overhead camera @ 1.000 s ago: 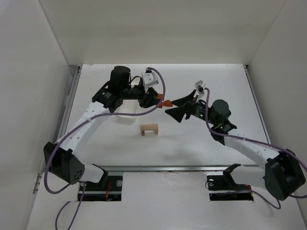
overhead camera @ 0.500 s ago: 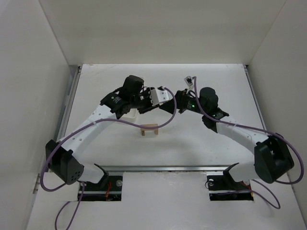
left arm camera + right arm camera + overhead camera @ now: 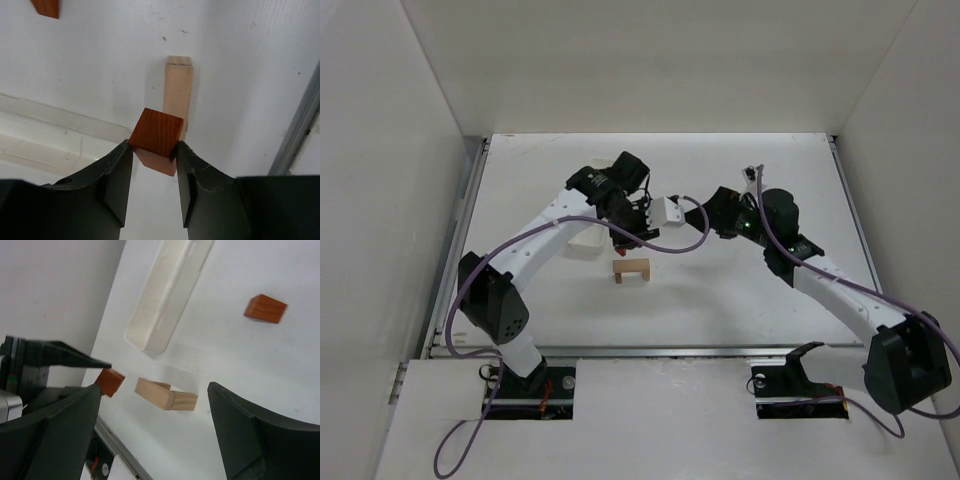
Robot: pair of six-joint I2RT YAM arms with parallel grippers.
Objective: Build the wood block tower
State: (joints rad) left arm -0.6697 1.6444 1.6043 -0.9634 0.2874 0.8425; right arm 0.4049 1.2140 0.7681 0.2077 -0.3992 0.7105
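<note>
Left jaws: pinching the orange-red roof piece [image 3: 157,132] by two opposite sides, held off the table [image 3: 770,300].
Right jaws: spread wide with nothing between them, to the right of the tan arch [image 3: 631,270] and facing it.
Roof piece: hanging close by the arch. My left wrist view shows it over one end of the crossbar, but my right wrist view shows a gap beside that end, so I judge it is not resting there yet.
Arch: standing on the table with two uprights and a crossbar across them, its top bare.
Done so far: the wooden part of the tower looks complete.
Left to do: centre the roof piece over the crossbar, lower it on and let go.
Other things: a second orange-red piece [image 3: 265,308] lies on the table well apart from the arch. A white tray [image 3: 165,295] lies near the arch on its far side.
</note>
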